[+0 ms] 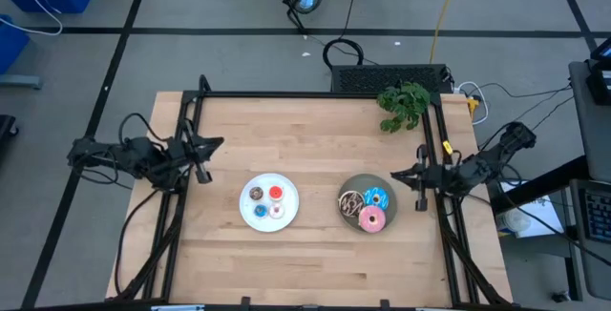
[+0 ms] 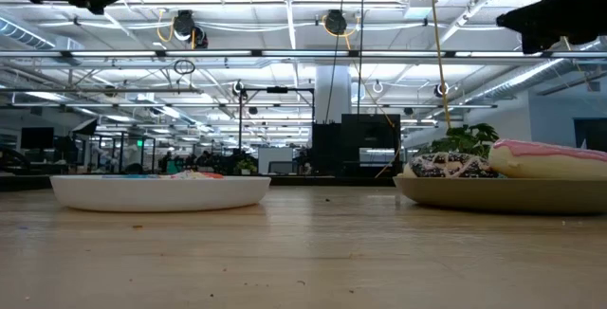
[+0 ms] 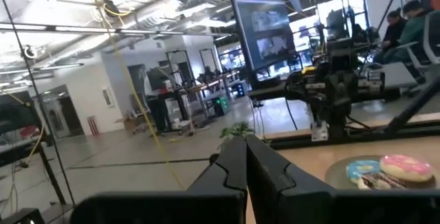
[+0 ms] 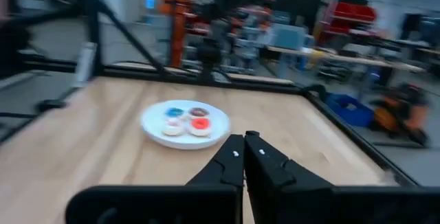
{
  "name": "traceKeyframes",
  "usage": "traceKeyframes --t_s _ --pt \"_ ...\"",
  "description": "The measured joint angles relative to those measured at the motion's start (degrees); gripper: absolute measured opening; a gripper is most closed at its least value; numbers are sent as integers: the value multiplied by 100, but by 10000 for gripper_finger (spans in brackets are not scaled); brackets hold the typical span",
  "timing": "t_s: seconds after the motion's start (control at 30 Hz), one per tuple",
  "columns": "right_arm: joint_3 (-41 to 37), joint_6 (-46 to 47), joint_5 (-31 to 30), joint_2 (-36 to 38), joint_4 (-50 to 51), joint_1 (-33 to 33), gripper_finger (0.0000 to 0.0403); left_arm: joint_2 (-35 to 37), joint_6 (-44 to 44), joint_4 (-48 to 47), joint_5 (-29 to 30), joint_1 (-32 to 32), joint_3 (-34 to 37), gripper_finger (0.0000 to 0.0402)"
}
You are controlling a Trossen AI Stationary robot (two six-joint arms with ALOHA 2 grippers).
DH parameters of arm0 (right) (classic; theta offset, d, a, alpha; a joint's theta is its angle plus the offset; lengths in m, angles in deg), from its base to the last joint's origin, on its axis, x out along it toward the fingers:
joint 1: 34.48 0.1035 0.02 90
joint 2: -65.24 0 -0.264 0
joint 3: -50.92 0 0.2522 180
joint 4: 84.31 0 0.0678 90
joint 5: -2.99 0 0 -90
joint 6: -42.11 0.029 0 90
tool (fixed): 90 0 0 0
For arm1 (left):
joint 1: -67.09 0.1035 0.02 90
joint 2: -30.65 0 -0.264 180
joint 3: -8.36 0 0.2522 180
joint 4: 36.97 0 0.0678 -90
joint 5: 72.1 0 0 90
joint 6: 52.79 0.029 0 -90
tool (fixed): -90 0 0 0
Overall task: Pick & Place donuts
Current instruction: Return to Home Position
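Seen from above, your left gripper [image 1: 218,143] hung over the left edge of the table [image 1: 315,134], left of centre in the frame. Your right gripper [image 1: 396,176] hung over the right edge, right of centre. Both pointed inward across the wood. In each wrist view the jaws were pressed together, with nothing held between them. The white plate [image 1: 268,179] lay just left of the frame's centre and carried the four tiny donuts in a square: brown donut [image 1: 256,194] upper left, red donut [image 1: 276,193] upper right, tiny blue donut [image 1: 260,210] lower left, white donut [image 1: 277,211] lower right. The grey plate [image 1: 361,180] lay just right of centre, near the right gripper, and carried the three large donuts packed close together: chocolate donut [image 1: 350,203] at its left, sprinkled donut [image 1: 377,197] at its upper right, pink donut [image 1: 372,219] at its bottom. In the low view the white plate sat at the left and the grey plate at the right, the pink donut showing above its rim. A plant [image 1: 404,103] lay near the table's upper right corner.
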Motion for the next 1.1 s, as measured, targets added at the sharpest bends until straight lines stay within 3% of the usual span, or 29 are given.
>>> traceKeyframes --t_s 0.17,0.37,0.6,0.8,0.97,1.1 --pt "114 -2 -87 710 677 -95 0 540 -7 -337 39 -19 0 4" --pt "177 -297 396 642 325 -562 0 534 -216 -605 -166 348 -2 2" --pt "-148 -144 1143 560 -617 -1294 0 272 -665 -624 -1774 1105 148 1" --pt "-516 97 1434 490 -822 -1673 0 457 -854 -671 -1966 1463 448 1" --pt "-540 31 1443 492 -837 -1695 0 972 -713 -1311 -2552 1424 507 1" --pt "-540 35 1444 492 -844 -1695 0 1049 -606 -1537 -2626 1373 522 1"
